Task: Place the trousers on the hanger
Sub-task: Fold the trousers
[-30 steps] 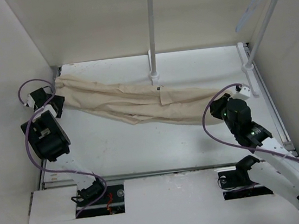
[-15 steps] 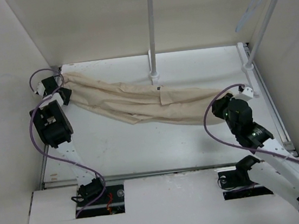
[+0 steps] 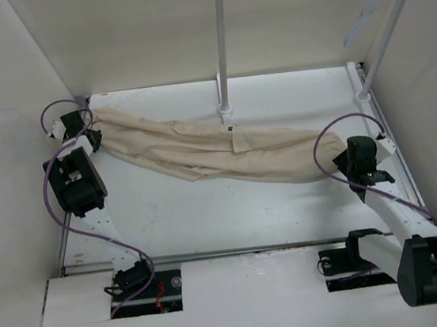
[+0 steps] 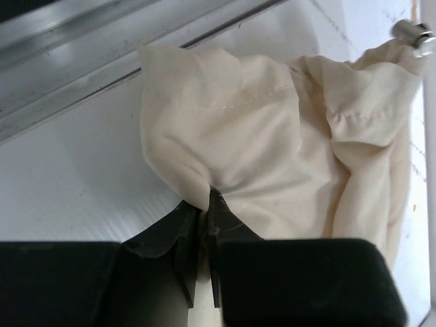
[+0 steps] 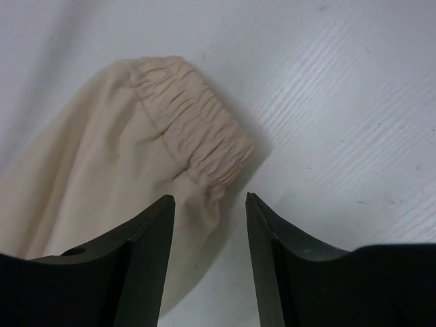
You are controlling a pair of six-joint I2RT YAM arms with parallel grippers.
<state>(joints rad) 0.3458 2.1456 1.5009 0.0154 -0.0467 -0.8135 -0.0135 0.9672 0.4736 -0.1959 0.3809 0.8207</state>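
Note:
The beige trousers lie wrinkled across the table from back left to right. My left gripper is at their left end, shut on a pinched fold of cloth; the trousers bunch up just beyond its fingertips. My right gripper stands open at the right end, low over the table. In the right wrist view the gathered waistband lies just ahead of the open gripper, with cloth running under the left finger. The pale bluish hanger hangs at the top right on a slanted pole.
A white upright rack pole stands at the back centre, its base touching the trousers. The slanted white pole rises at the right. Side walls close in the table. A metal rail runs along the edge beside the left gripper.
My left gripper moved back to the trousers' left end and shut on a fold. My right gripper opened, came down by the waistband end and drew back to the right.

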